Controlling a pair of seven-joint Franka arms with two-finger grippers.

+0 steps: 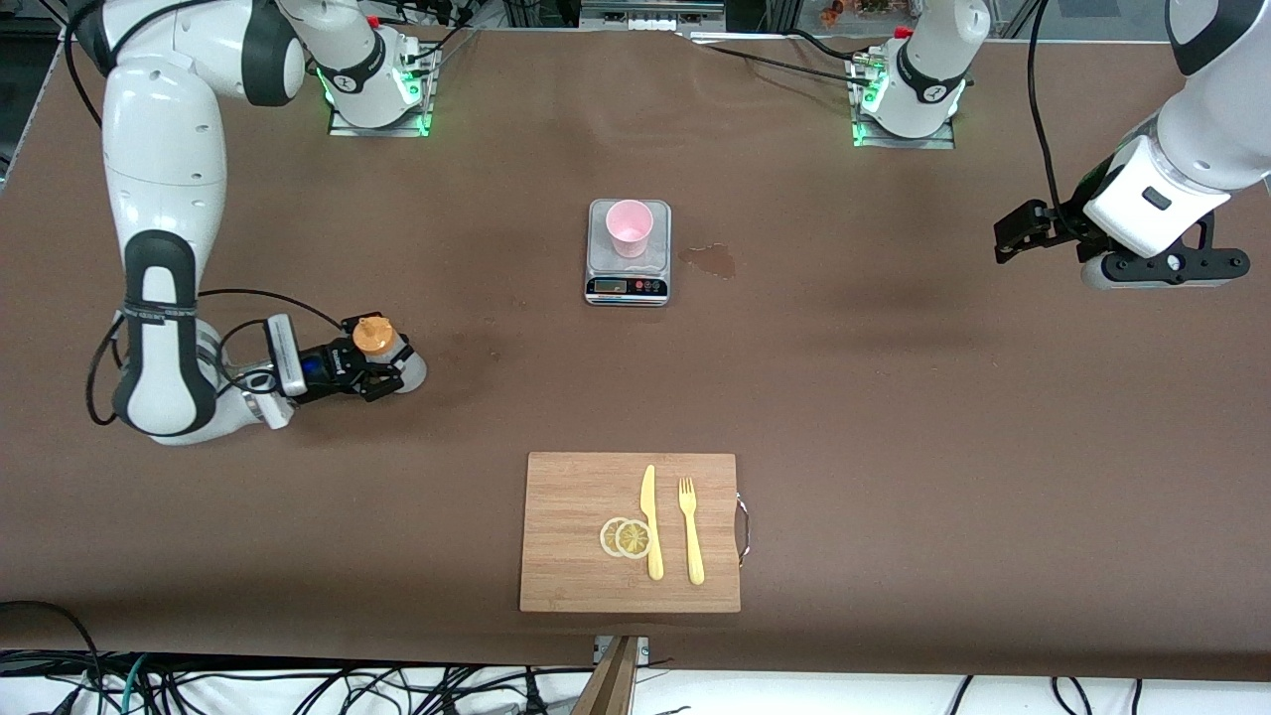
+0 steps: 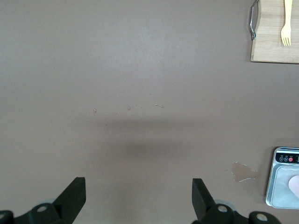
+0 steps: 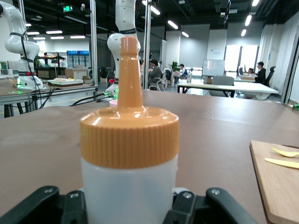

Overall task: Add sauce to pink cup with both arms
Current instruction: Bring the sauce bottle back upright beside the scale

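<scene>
The right gripper (image 1: 382, 369), black with 2 fingers, sits low at the middle left of the front frame, at the right arm's end of the brown table (image 1: 894, 397). Its fingers are pinched on the small translucent whitish squeeze bottle of sauce (image 1: 375, 343) with its orange ribbed screw cap and thin nozzle. The bottle stands upright; in the right wrist view it fills the centre of the frame (image 3: 130, 182), clamped between the black fingers (image 3: 60, 205).

The small pale pink plastic cup (image 1: 630, 227) stands upright on a small silver digital kitchen scale (image 1: 628, 283) in the upper centre of the front frame, well apart from the bottle. A small wet stain (image 1: 709, 260) lies on the table just beside the scale.

The left gripper (image 1: 1013, 236) waits at the upper right of the front frame, up over bare table, its 2 fingers (image 2: 74, 196) spread wide with nothing between them.

At the lower centre of the front frame lies a rectangular bamboo cutting board (image 1: 576, 497) carrying 2 lemon slices (image 1: 626, 537), 1 yellow plastic knife (image 1: 651, 521) and 1 yellow plastic fork (image 1: 690, 529).
</scene>
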